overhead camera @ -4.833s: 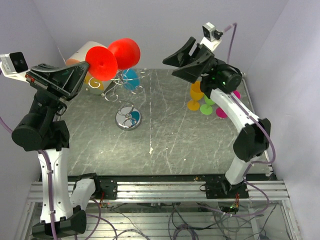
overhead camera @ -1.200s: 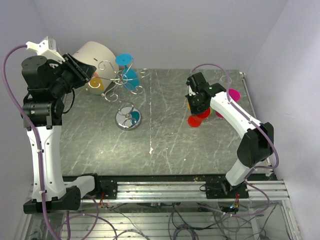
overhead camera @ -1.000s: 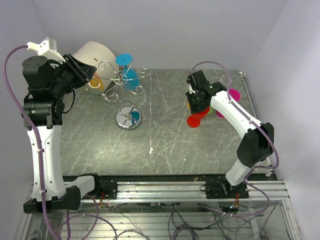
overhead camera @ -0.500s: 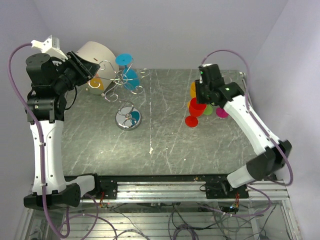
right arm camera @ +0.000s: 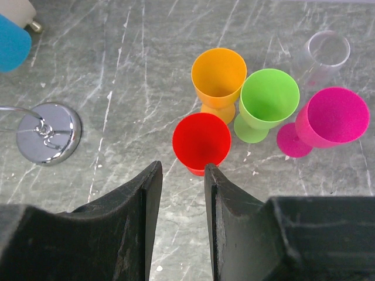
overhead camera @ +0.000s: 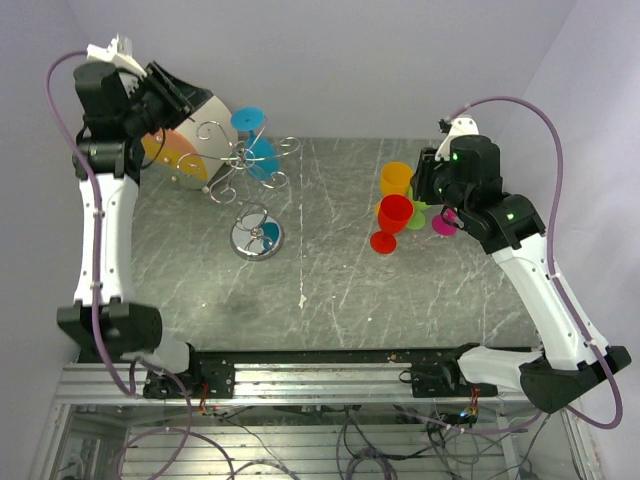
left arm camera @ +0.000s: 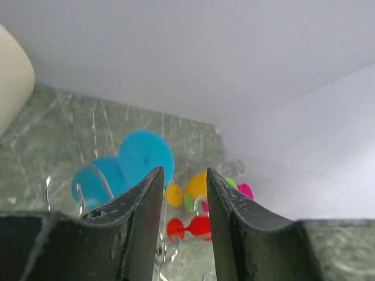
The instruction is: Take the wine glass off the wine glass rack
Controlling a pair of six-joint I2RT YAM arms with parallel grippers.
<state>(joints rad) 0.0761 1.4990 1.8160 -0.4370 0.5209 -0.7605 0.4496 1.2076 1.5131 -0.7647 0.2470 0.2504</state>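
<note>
Blue wine glass [overhead camera: 260, 155] hangs on wine glass rack [overhead camera: 257, 238], far left of desk [overhead camera: 330, 295]. Left end effector [left arm camera: 183, 175] near it, narrowly parted, empty. Right end effector [right arm camera: 181, 170] same, over red cup [right arm camera: 201, 140]. Risk: narrow gap bumps glass, light rack tips.

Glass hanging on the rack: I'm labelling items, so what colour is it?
The glass is blue, best seen in the top external view.
</note>
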